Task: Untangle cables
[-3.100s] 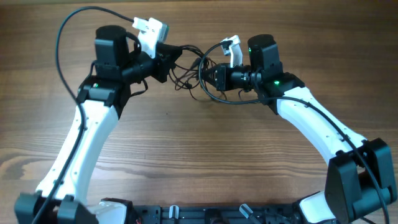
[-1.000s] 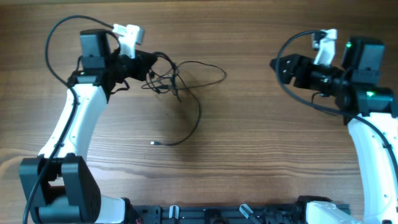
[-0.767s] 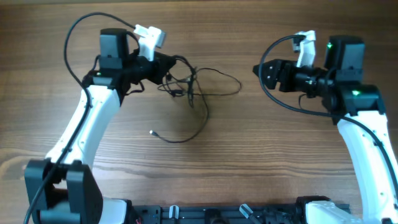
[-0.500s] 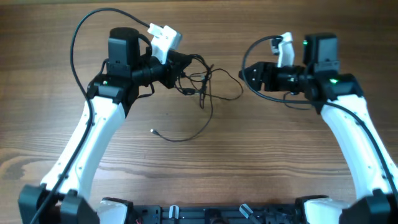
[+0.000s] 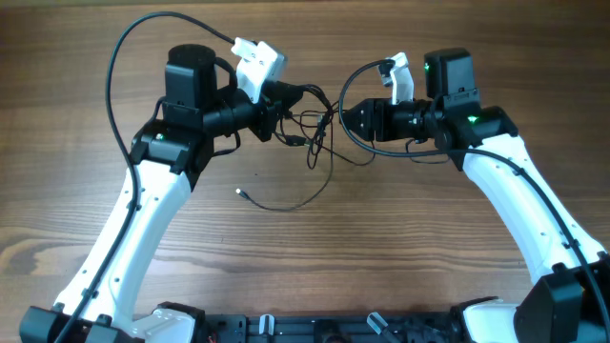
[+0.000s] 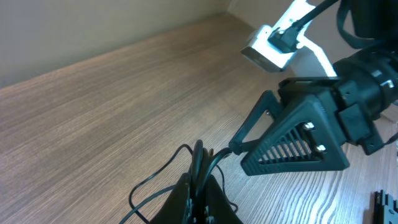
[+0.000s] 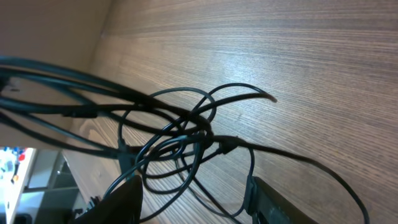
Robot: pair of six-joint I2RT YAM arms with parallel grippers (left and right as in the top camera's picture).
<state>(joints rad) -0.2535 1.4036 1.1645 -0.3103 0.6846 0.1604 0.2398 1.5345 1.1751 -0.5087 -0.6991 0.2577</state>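
Note:
The cables (image 5: 311,128) are a tangle of thin black wires hanging between my two grippers well above the wooden table. My left gripper (image 5: 283,98) is shut on one side of the bundle; in the left wrist view its fingers (image 6: 214,202) pinch several strands (image 6: 198,155). From the tangle a loose strand trails down to a small plug (image 5: 238,191) lying on the table. My right gripper (image 5: 345,116) reaches in from the right, open. In the right wrist view, loops of the cables (image 7: 186,134) pass between its two spread fingers (image 7: 121,199).
The table (image 5: 400,248) is bare wood around the tangle. A thick black arm cable (image 5: 119,52) arcs over the left arm, and another (image 5: 357,76) loops by the right wrist. A black rail (image 5: 315,329) runs along the front edge.
Both arms swung in toward the middle. The left gripper carried the bundle to the right. The right gripper moved left up to the tangle, its jaws opening around strands.

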